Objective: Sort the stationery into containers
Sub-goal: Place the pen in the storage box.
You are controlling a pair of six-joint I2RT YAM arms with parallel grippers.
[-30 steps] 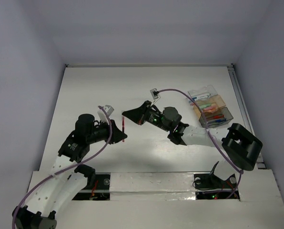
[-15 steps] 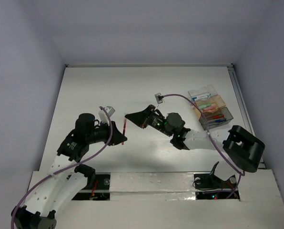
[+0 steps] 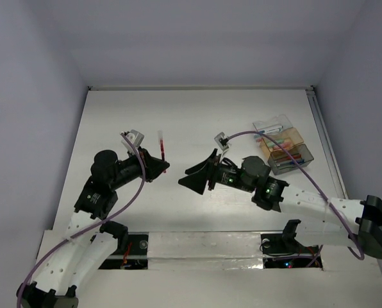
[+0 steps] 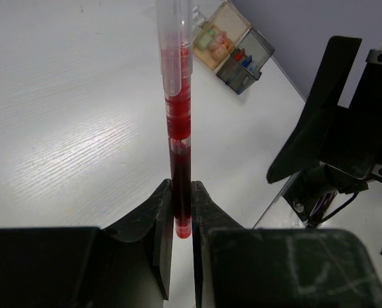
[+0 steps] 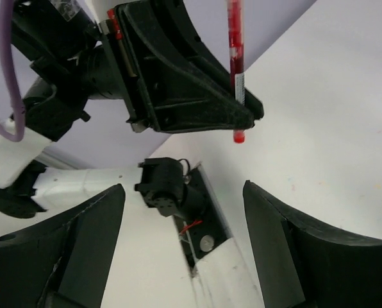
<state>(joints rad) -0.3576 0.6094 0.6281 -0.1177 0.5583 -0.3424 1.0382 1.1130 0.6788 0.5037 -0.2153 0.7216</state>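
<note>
Handover step, I judge. The left gripper (image 4: 181, 199) clamps the red pen (image 4: 178, 109) upright by its lower end, well left of the containers (image 3: 284, 146). The right gripper (image 3: 195, 174), between pen and containers, gapes empty; next it must close on the pen's free shaft.

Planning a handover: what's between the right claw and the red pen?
Top external view: only bare table between right claw and the red pen in left claw.
</note>
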